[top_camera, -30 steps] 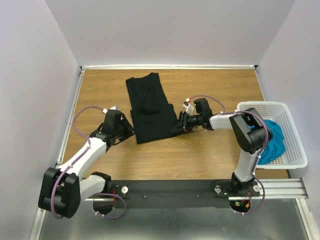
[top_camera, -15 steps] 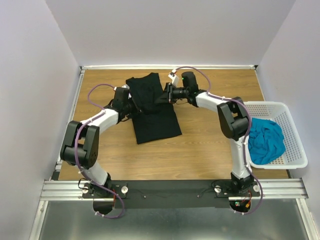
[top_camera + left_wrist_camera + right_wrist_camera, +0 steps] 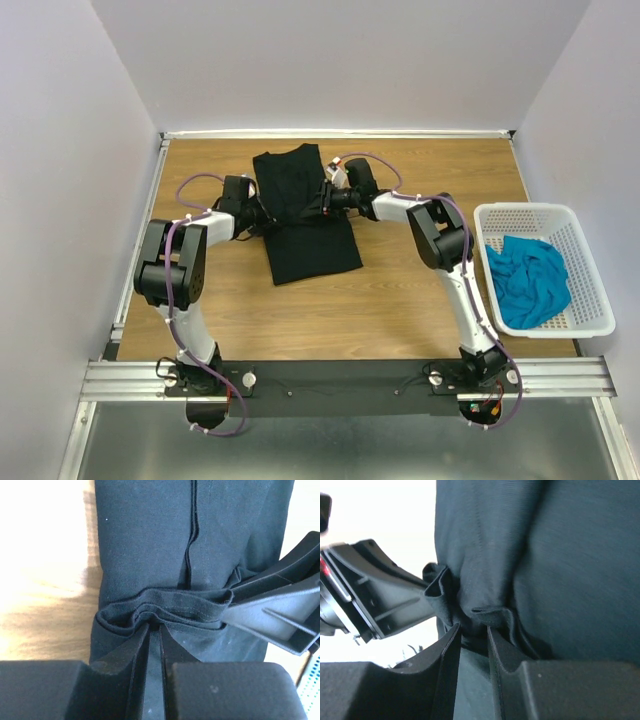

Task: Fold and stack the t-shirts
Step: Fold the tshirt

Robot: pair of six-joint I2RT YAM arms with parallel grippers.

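Note:
The black t-shirt [image 3: 312, 250] lies as a long strip at the middle back of the table. My left gripper [image 3: 264, 208] is at its left edge, about midway along, and my right gripper [image 3: 320, 198] is at its right edge opposite. In the left wrist view my left gripper [image 3: 156, 626] is shut on a bunched fold of the black cloth [image 3: 150, 540]. In the right wrist view my right gripper [image 3: 472, 629] is part open over the black cloth [image 3: 570, 555]. The teal-blue t-shirt [image 3: 525, 282] lies crumpled in the white basket [image 3: 540, 209].
The white lattice basket stands at the right edge of the wooden table [image 3: 420, 300]. White walls enclose the table on three sides. A metal rail [image 3: 340, 375] carries both arm bases at the near edge. Each gripper shows in the other's wrist view.
Both grippers have moved from the shirt's near corners up to its mid edges and then closer together. Only the left one now pinches a fold of black cloth there.

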